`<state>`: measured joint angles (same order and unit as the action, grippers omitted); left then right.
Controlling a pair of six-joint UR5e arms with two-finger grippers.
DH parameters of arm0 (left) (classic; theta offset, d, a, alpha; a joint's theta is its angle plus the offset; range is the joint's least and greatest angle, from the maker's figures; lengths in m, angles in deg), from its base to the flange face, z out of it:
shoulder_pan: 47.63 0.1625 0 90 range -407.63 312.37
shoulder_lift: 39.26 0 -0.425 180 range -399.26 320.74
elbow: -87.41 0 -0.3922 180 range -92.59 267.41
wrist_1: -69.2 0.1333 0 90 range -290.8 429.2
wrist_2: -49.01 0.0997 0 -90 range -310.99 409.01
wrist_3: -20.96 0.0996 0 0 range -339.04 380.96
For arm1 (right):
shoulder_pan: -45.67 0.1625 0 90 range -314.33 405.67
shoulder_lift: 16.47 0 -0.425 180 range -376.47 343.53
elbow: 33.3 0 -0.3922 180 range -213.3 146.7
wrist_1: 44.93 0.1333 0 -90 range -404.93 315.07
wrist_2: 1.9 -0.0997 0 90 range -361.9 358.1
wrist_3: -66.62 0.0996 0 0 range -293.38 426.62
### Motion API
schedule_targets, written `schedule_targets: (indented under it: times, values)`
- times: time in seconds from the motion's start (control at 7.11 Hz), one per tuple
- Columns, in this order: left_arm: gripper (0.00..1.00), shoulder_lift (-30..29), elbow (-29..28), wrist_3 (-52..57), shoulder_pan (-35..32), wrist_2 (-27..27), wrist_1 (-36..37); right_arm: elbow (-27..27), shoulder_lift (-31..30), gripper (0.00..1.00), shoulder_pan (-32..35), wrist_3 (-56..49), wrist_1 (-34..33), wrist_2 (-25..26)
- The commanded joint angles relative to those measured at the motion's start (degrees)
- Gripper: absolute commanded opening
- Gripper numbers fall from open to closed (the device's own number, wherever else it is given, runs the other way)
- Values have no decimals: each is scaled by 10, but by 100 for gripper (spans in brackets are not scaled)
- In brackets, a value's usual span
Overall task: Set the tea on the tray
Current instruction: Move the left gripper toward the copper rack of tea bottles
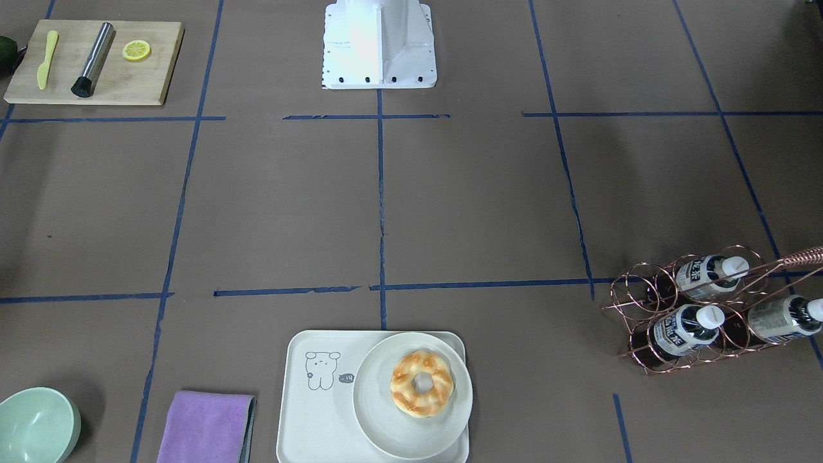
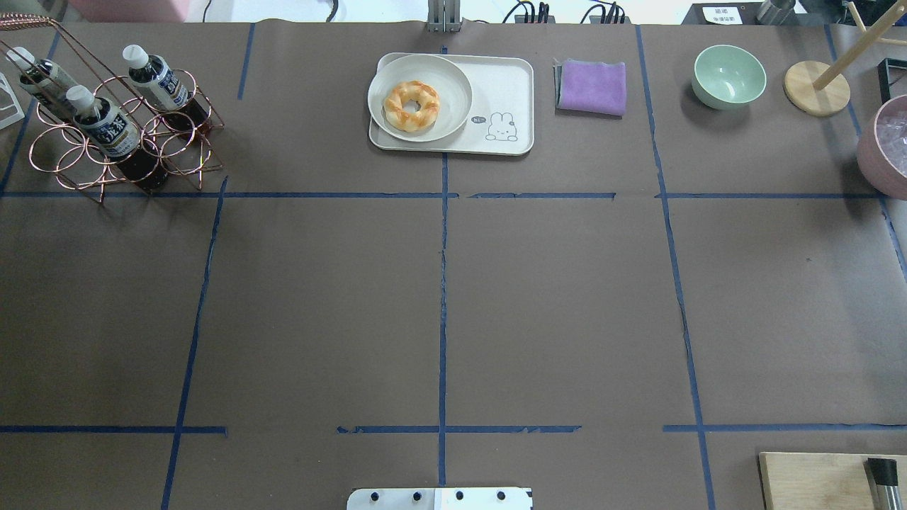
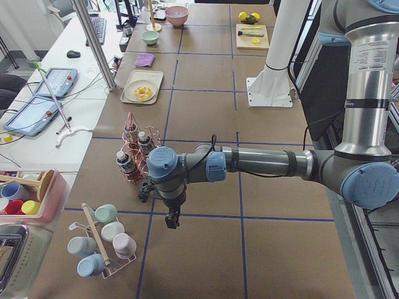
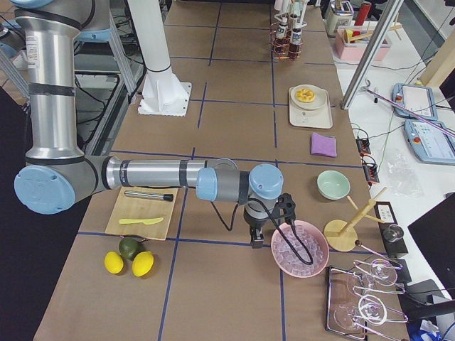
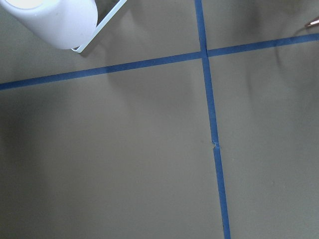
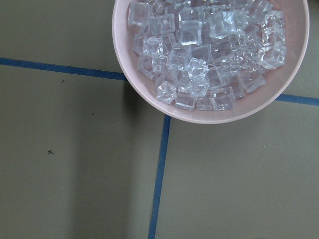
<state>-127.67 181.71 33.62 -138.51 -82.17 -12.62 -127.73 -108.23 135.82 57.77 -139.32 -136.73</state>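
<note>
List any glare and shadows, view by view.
Exterior front-facing: the robot base is blown out white. Left wrist-mounted: the pale cup is overexposed. Right wrist-mounted: ice cubes sharp, glinting in the pink bowl, with a soft shadow beside it.

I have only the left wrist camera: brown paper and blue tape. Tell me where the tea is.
Observer: Three tea bottles sit in a copper wire rack at the table's far left corner.
Operator: Describe the tray.
Observer: The tray lies far centre; a plate with a doughnut covers its left part, the drawing side is bare.
Operator: Report my left hand.
Observer: The left hand hangs over paper beyond the rack, leftward; open or shut, I cannot tell.
</note>
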Motion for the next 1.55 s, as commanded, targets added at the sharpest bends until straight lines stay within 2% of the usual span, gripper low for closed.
schedule_targets:
  times: [0.0, 0.28, 0.42, 0.7, 0.98, 1.13, 1.27, 1.41]
  values:
    - [100, -1, 0, 0, 1, 0, 0, 0, 0, 100, -1, 1, 0, 0]
    - [100, -1, 1, 3, 0, 2, -2, -1, 0, 100, -1, 1, 0, 0]
    - [100, -8, 3, 0, 2, 21, -5, -1, 0, 100, 0, 1, 0, 0]
    - [100, -51, 11, -2, 3, 39, -52, 0, 0, 100, 0, 1, 0, 0]
    - [100, -40, 32, -11, 4, 30, -117, 0, 0, 100, 0, 1, 0, -1]
    - [100, -20, 37, -100, 23, 29, -192, 0, 0, 100, -1, 1, 0, -1]
    - [100, 19, 46, -230, 68, 32, -336, 0, 0, 100, 0, 1, 0, -1]
    - [100, 33, 47, -382, 109, 39, -472, 0, 0, 100, -1, 1, 0, 0]
